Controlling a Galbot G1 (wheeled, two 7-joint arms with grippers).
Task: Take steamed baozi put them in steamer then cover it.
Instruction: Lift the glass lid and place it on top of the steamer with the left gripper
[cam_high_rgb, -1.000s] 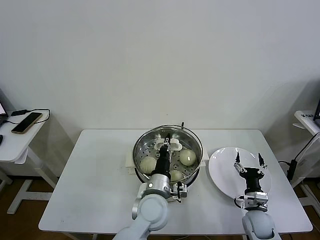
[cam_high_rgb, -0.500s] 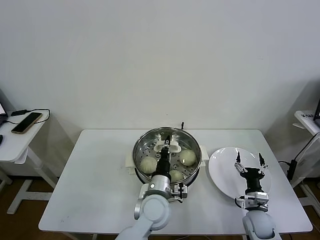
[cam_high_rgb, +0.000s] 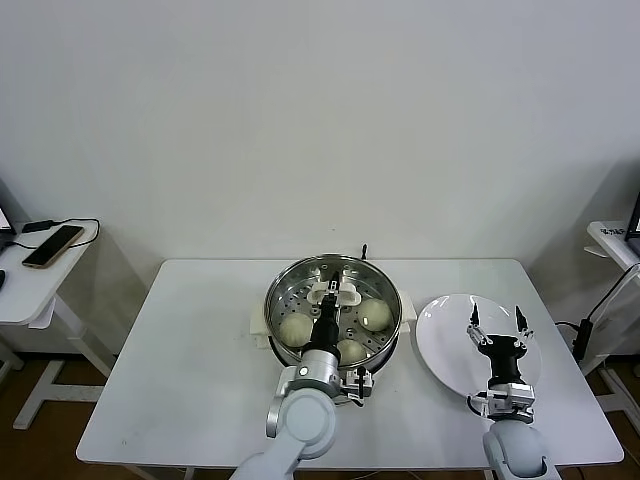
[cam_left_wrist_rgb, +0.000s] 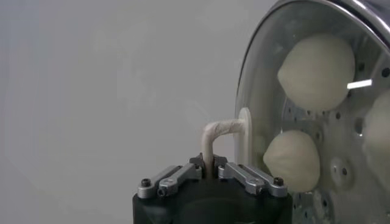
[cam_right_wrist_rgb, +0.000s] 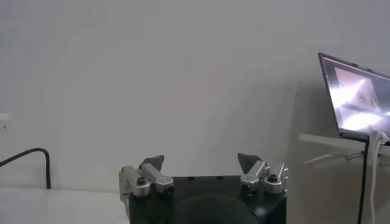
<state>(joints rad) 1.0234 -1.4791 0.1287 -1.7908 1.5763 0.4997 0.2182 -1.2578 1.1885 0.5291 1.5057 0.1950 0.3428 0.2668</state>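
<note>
Cover (cam_high_rgb: 333, 300) flat over steamer (cam_high_rgb: 283, 282), left gripper (cam_high_rgb: 328, 297) clenched on its handle (cam_left_wrist_rgb: 220, 135), right gripper (cam_high_rgb: 497, 322) spread.

steamer (cam_left_wrist_rgb: 365, 12) cut off, fourth baozi hidden

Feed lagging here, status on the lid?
Left gripper shut on lid handle, lid over steamer. Baozi inside. Right gripper open above plate. Nothing blocking.

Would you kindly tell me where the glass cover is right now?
In the head view, the cover sits over the steamer at table centre, its handle gripped by the left hand.
</note>
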